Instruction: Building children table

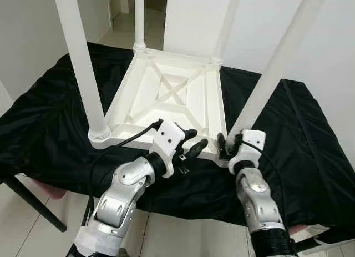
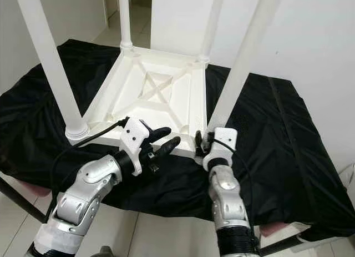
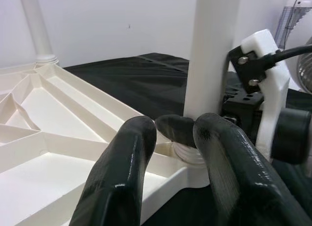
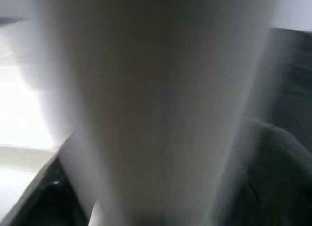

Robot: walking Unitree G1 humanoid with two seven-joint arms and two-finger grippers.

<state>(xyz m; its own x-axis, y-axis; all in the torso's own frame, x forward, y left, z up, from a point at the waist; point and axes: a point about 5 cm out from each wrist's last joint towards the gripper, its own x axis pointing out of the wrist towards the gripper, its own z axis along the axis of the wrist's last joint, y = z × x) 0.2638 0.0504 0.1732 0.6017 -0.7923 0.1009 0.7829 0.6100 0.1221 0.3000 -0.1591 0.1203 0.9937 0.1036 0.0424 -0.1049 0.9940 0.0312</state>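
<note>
Children's table top (image 1: 166, 96) is lying upside down on the black cloth (image 1: 50, 129), ribs facing up. All four white legs are standing in its corners, at roughly 11, 1, 5 and 7 o'clock, so assembly seems nearly finished; tightening probably remains. The right gripper (image 1: 223, 147) is clasping the base of the 5 o'clock leg (image 1: 266, 79). The left gripper (image 1: 195, 142), fingers parted and empty, is hovering just beside that same corner, touching nothing.
</note>
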